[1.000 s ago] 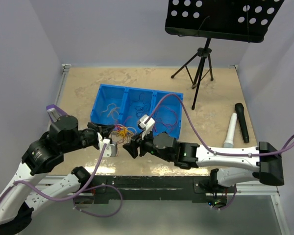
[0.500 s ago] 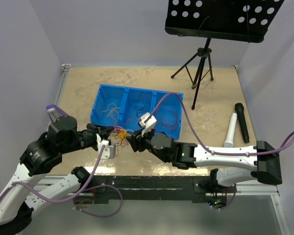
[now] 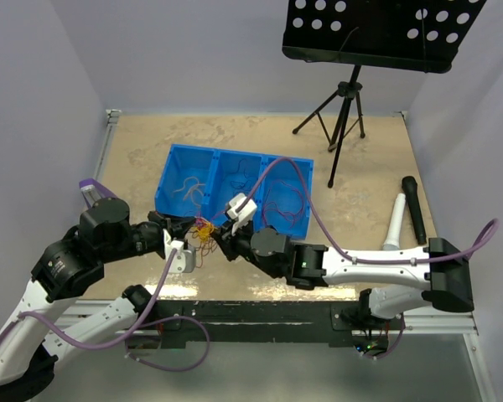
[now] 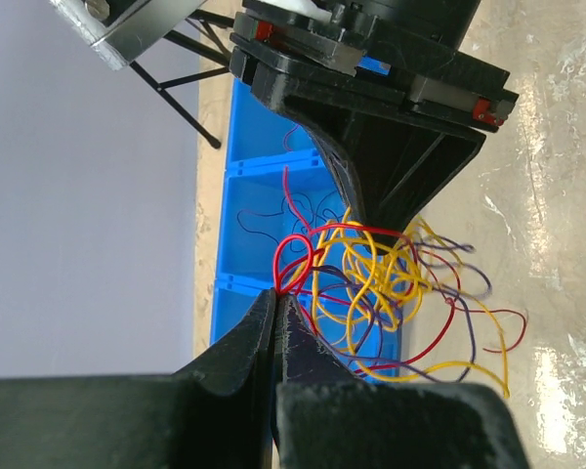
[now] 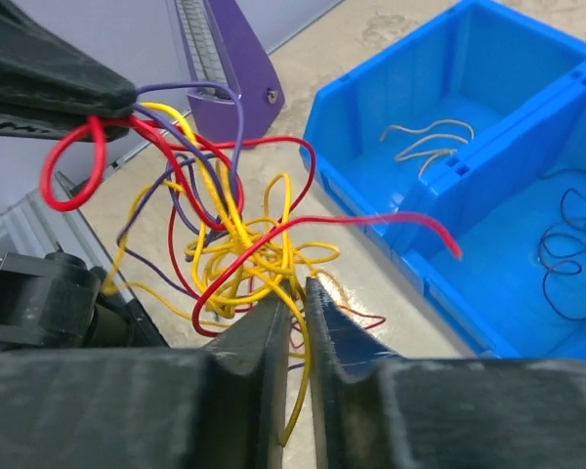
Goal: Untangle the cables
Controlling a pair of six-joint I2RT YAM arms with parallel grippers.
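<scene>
Tan, mottled tabletop (image 3: 151, 142) made the floor of a small booth closed in by pale lilac walls (image 3: 193, 59), and it shone glossy along the edge nearest the arm bases. Over that near strip the two arms met almost tip to tip. The cables (image 3: 203, 231) were strung between them as a loose knot of yellow, red, purple and dark strands, though I could not tell whether the lowest loops touched the surface. The left gripper (image 4: 276, 293) had its jaws pressed flat together, pinching a small red loop right at the tips. Facing it, the right gripper (image 5: 298, 285) had its fingers drawn in to a thin slit, with a yellow strand caught in it at the heart of the knot. Just beyond both tips stood a blue bin (image 3: 235, 153) with three compartments in a row. Pale strands lay in the one on the left gripper's side, dark ones in the middle and reddish ones on the right gripper's side. A thick lilac hose (image 3: 318, 205) arched from the right wrist across the bin's corner. Far past the bin rose a black tripod (image 3: 344, 117) carrying a perforated black music desk (image 3: 377, 33). Out beside the right arm, well apart from the knot, a white microphone (image 3: 395, 222) and a black microphone (image 3: 415, 209) lay side by side.
</scene>
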